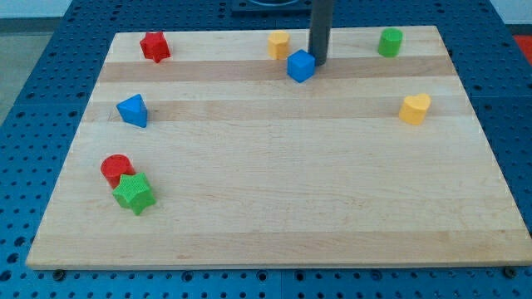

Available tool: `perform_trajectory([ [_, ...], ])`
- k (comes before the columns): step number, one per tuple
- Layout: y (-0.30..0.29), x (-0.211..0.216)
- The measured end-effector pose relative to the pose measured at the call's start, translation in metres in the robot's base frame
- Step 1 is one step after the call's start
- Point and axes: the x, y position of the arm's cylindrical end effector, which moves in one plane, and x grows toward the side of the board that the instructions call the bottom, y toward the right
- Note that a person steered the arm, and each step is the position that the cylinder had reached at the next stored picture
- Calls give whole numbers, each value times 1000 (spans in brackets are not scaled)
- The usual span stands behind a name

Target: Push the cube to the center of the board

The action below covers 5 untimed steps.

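Observation:
The blue cube (301,66) sits near the top of the wooden board (274,208), a little right of the board's middle line. My tip (319,62) is at the cube's right side, touching or nearly touching it. The dark rod rises from there out of the view's top.
A yellow block (279,44) stands just left of the rod, a red star (155,46) at top left, a green cylinder (390,41) at top right. A yellow heart-like block (415,109) is at right, a blue triangular block (133,110) at left, a red cylinder (116,169) and green star (133,193) at lower left.

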Motion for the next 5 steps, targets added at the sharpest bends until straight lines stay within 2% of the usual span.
perform_trajectory([
  [3,-74,14],
  [5,-79,46],
])
